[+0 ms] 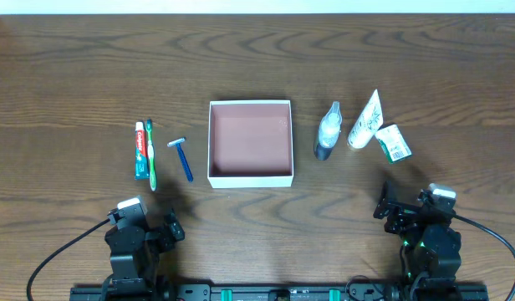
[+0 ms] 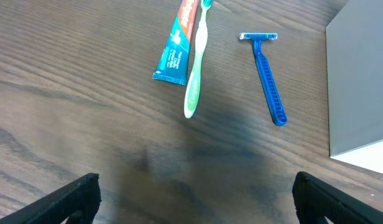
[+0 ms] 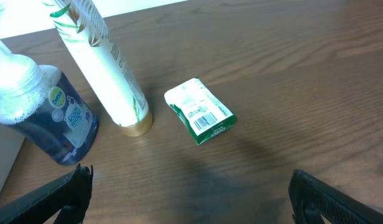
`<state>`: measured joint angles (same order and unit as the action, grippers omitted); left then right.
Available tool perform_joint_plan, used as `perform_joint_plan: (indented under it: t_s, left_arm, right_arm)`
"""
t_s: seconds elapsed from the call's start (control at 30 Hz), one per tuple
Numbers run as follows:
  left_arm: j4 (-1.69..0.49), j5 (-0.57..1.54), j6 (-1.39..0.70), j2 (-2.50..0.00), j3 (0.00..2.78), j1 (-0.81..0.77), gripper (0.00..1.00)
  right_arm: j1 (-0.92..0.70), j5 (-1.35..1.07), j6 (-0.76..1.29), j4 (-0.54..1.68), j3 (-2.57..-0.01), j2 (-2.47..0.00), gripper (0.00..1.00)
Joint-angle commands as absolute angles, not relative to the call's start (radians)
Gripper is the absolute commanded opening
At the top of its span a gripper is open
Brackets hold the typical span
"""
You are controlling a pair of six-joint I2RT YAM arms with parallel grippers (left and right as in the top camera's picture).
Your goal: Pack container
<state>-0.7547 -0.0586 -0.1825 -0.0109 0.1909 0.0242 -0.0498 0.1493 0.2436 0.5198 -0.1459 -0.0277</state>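
Observation:
The container (image 1: 250, 176) is a square white-walled box with an empty reddish-brown inside, at the table's middle; its white wall shows at the right of the left wrist view (image 2: 359, 81). Left of it lie a toothpaste tube (image 1: 140, 150), a green toothbrush (image 1: 150, 155) and a blue razor (image 1: 182, 157). Right of it lie a blue bottle (image 1: 327, 132), a white tube (image 1: 365, 121) and a small green-and-white carton (image 1: 394, 142). My left gripper (image 1: 149, 227) is open and empty near the front edge. My right gripper (image 1: 405, 209) is open and empty, in front of the carton.
The left wrist view shows the toothpaste (image 2: 178, 43), toothbrush (image 2: 196, 62) and razor (image 2: 267, 78) ahead of the left fingers. The right wrist view shows the bottle (image 3: 48, 118), white tube (image 3: 104, 68) and carton (image 3: 201, 111) ahead of the right fingers.

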Motion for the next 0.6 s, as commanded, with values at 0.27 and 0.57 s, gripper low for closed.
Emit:
perform_joint_plan:
  t_s: [0.27, 0.57]
  left_arm:
    - [-0.76, -0.057, -0.176, -0.004, 0.176, 0.02, 0.98]
    - [-0.66, -0.004, -0.307, -0.004, 0.176, 0.02, 0.98]
  right_arm:
    - [-0.042, 0.149, 0.23, 0.52, -0.143, -0.02, 0.99]
    - [-0.042, 0.149, 0.23, 0.52, -0.143, -0.02, 0.99]
